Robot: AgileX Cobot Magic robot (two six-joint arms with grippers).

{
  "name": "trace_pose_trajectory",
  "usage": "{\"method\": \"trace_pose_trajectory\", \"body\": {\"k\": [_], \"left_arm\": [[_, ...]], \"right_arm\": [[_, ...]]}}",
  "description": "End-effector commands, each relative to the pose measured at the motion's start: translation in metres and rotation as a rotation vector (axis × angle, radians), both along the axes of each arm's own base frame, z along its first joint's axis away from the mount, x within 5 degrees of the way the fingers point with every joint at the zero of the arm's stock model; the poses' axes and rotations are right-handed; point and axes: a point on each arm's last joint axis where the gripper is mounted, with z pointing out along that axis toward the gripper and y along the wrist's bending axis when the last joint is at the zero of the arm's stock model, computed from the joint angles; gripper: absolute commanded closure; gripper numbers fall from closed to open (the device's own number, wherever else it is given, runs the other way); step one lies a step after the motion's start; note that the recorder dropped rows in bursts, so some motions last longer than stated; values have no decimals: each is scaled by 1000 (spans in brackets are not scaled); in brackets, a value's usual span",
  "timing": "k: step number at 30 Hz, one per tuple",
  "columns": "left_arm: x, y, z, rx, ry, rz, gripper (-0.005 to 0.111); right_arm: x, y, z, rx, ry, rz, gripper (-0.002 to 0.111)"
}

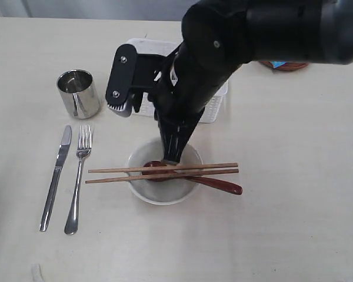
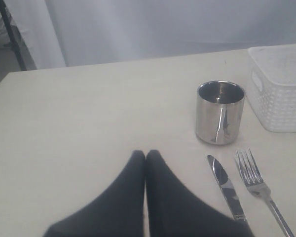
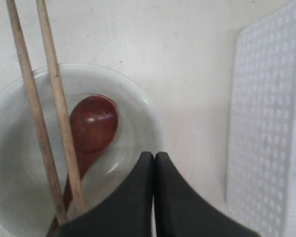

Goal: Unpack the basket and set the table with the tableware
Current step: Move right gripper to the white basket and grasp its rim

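Note:
An off-white bowl (image 1: 142, 191) stands on the table (image 1: 294, 176) with a dark red spoon (image 1: 223, 185) in it and wooden chopsticks (image 1: 106, 174) laid across its rim. A steel knife (image 1: 56, 176) and fork (image 1: 79, 176) lie to its left, with a shiny cup (image 1: 78, 93) behind them. The white basket (image 1: 215, 108) is mostly hidden behind the right arm. My right gripper (image 1: 170, 157) is shut and empty, just above the bowl's far rim (image 3: 133, 94), beside the spoon (image 3: 93, 121) and chopsticks (image 3: 54, 98). My left gripper (image 2: 145, 154) is shut and empty, well above bare table, apart from the knife (image 2: 227, 187).
A small brown plate (image 1: 294, 67) with a blue packet (image 1: 276, 63) on it peeks out behind the right arm at the far right. The basket's perforated wall (image 3: 266, 123) is close to the right gripper. The cup (image 2: 220, 112), fork (image 2: 254, 180) and basket (image 2: 281, 89) lie ahead of the left gripper.

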Motion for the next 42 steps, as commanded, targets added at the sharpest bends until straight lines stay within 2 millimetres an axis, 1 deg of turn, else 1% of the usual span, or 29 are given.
{"method": "trace_pose_trajectory", "body": {"k": [1,2,4,5,6,8,9,10,11,14,18,23,30,32,34,37,38,41,42], "left_arm": [[0,0,-1,0,0,-4,107],[0,0,-1,0,0,-4,107],[0,0,-1,0,0,-4,107],[0,0,-1,0,0,-4,107],[0,0,-1,0,0,-4,107],[0,0,-1,0,0,-4,107],[0,0,-1,0,0,-4,107],[0,0,-1,0,0,-4,107],[0,0,-1,0,0,-4,107],[0,0,-1,0,0,-4,107],[0,0,-1,0,0,-4,107],[0,0,-1,0,0,-4,107],[0,0,-1,0,0,-4,107],[0,0,-1,0,0,-4,107],[0,0,-1,0,0,-4,107],[0,0,-1,0,0,-4,107],[0,0,-1,0,0,-4,107],[0,0,-1,0,0,-4,107],[0,0,-1,0,0,-4,107]], "right_arm": [[24,-25,24,47,-126,-66,109],[35,-35,30,109,-144,-142,108],[47,-48,33,149,-138,-218,108],[50,-52,32,156,-131,-242,108],[50,-51,33,164,-127,-246,105],[49,-48,29,187,-90,-259,85],[50,-47,25,173,-82,-253,71],[52,-46,24,172,-80,-253,62],[56,-43,25,181,-82,-266,58],[71,-33,26,172,-75,-274,58],[86,-20,16,120,-13,-279,58],[101,-8,-6,72,23,-265,58],[118,2,-47,4,57,-235,58],[121,4,-54,-11,55,-230,62],[125,5,-58,-25,48,-223,73],[128,2,-59,-75,3,-192,100],[128,1,-56,-84,-15,-183,109],[135,-8,-39,-69,-59,-212,109],[139,-12,-29,-46,-72,-245,109]]}}
